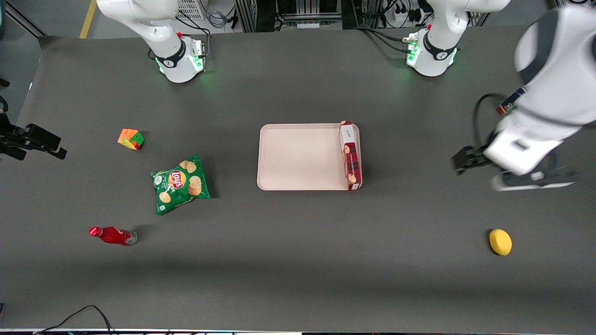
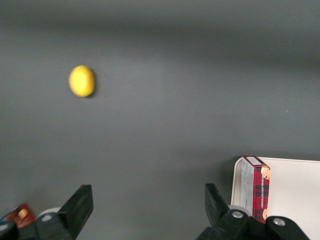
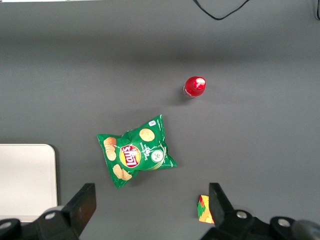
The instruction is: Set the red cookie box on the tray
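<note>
Front view: a wide desk (image 1: 298, 260) covered in dark grey matting fills the scene, with equipment racks and cables along its edge farthest from the camera. One pale pink tray (image 1: 298, 158) lies flat near the middle of the desk. One red cookie box (image 1: 350, 155) stands on its long side inside the tray, along the tray's short edge toward the working arm's end, spanning the tray's width. Toward the parked arm's end are one colour cube (image 1: 131, 138), one green chip bag (image 1: 179, 183) and one red bottle (image 1: 112, 235) standing upright. One yellow lemon (image 1: 500, 242) sits toward the working arm's end, nearer the camera than the tray. The gripper (image 1: 465, 159) hangs above bare desk, well apart from the tray, holding nothing.

Left wrist view: the gripper (image 2: 148, 202) has its two fingers (image 2: 80, 202) spread wide with only grey desk between them. The lemon (image 2: 82, 81) lies well apart from them. A corner of the tray (image 2: 295, 195) shows, with the box (image 2: 256, 187) standing against its rim.

Right wrist view: one chip bag (image 3: 134, 156), one bottle (image 3: 195, 86), part of the cube (image 3: 205, 210) and a tray corner (image 3: 27, 180) lie on the desk.
</note>
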`<state>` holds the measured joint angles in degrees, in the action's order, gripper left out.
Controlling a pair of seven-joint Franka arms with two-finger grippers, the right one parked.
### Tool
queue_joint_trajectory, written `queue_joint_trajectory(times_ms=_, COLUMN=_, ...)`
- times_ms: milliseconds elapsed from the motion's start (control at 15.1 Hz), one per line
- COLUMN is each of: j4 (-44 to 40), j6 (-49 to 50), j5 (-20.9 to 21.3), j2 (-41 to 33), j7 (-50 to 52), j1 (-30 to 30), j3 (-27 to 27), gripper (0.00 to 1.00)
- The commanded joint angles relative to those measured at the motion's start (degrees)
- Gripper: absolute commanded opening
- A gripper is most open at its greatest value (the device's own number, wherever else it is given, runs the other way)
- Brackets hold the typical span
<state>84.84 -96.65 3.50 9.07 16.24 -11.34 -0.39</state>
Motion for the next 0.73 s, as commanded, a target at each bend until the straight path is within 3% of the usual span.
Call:
queue_joint_trajectory(times_ms=0, j4=-0.3, j6=5.1, j5=-1.1, j2=-6.2, j7=-2.7, j1=2.9, j3=1.8, gripper=1.00)
queue_joint_trajectory(times_ms=661, j4=5.9, j6=8.3, j5=-0.9, j2=-14.5, j7=-12.3, j1=6.9, j3=2.1, gripper=1.00)
